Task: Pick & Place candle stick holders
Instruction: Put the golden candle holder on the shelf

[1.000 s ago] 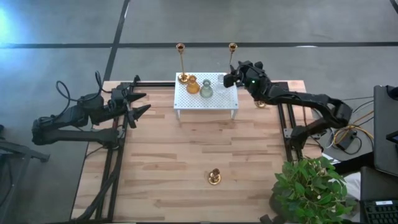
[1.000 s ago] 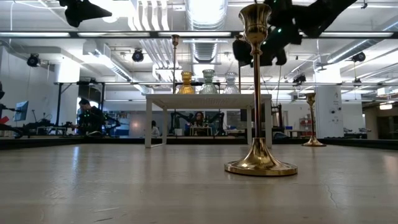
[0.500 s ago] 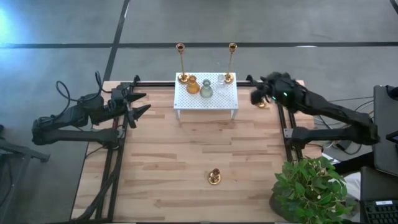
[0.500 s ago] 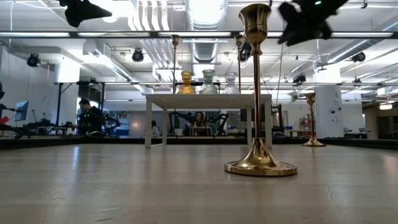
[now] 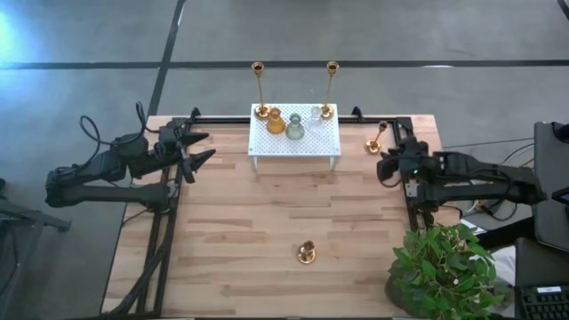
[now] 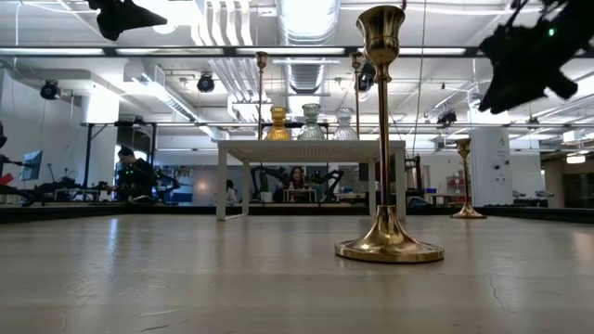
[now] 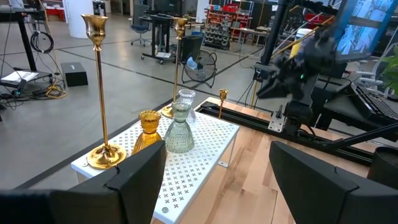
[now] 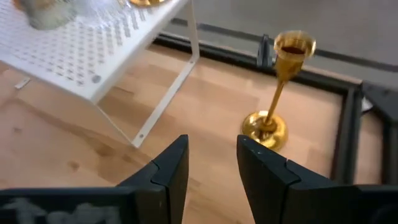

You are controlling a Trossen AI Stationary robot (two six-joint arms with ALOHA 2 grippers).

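Note:
Two tall brass sticks (image 5: pixel 260 89) (image 5: pixel 330 89) stand by their round bases on the far corners of the white perforated rack (image 5: pixel 302 147). Between them on the rack stand a short amber glass holder (image 5: pixel 276 122), a grey-green glass one (image 5: pixel 294 127) and a clear glass one (image 5: pixel 316 116). A brass holder (image 5: pixel 377 140) stands on the table right of the rack, and it also shows in the right wrist view (image 8: pixel 278 93). Another brass holder (image 5: pixel 306 253) stands near the front. My right gripper (image 5: pixel 384 165) is open and empty, just near of the right brass holder. My left gripper (image 5: pixel 200 148) waits open at the table's left.
Black rails run along the table's left (image 5: pixel 169 222), right (image 5: pixel 409 191) and far edges. A potted plant (image 5: pixel 444 267) stands at the near right corner. Bare wood lies between the rack and the front holder.
My right gripper has drawn back from the rack's far right corner, by the tall stick's base, toward the table's right edge and then nearer. The tall stick stays upright on the rack.

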